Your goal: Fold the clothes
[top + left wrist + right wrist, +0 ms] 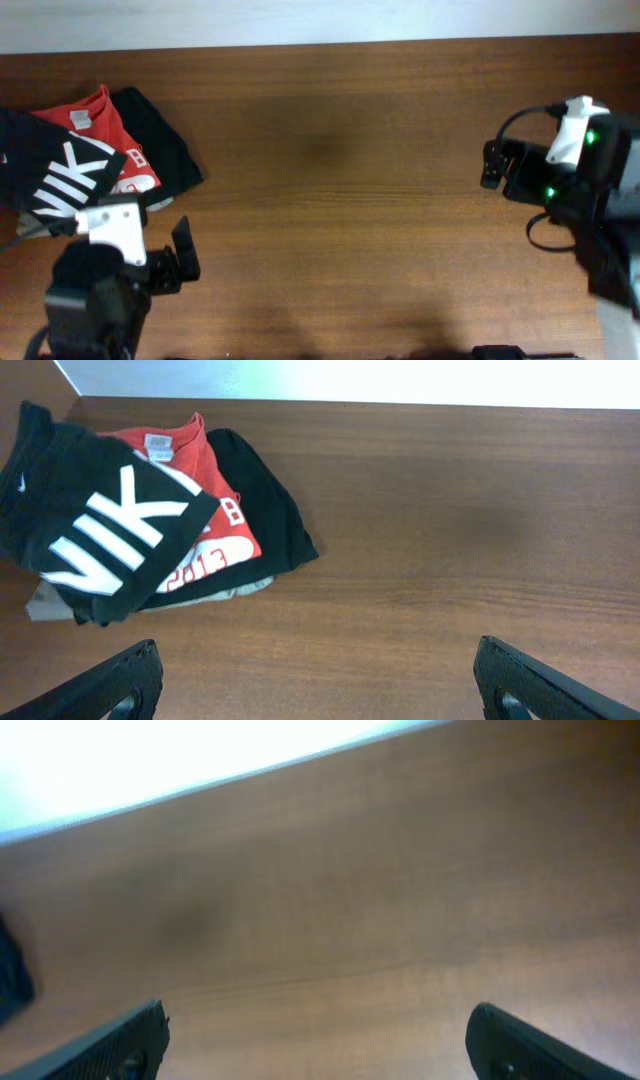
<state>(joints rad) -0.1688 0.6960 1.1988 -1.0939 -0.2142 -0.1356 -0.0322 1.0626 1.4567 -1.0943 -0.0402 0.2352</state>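
The dark T-shirt with large white letters (50,170) lies folded on top of a pile at the table's far left. It also shows in the left wrist view (95,525) at upper left. My left gripper (180,258) is open and empty, just right of and nearer than the pile; in its wrist view the fingers (315,680) frame bare wood. My right gripper (492,165) is open and empty at the table's right side, far from the shirt; its fingers (318,1045) also frame bare wood.
Under the dark shirt lie a red T-shirt with white print (112,140), a plain black garment (165,150) and a beige one (215,592). The wooden table (340,200) stretches between the arms. Its back edge meets a white wall.
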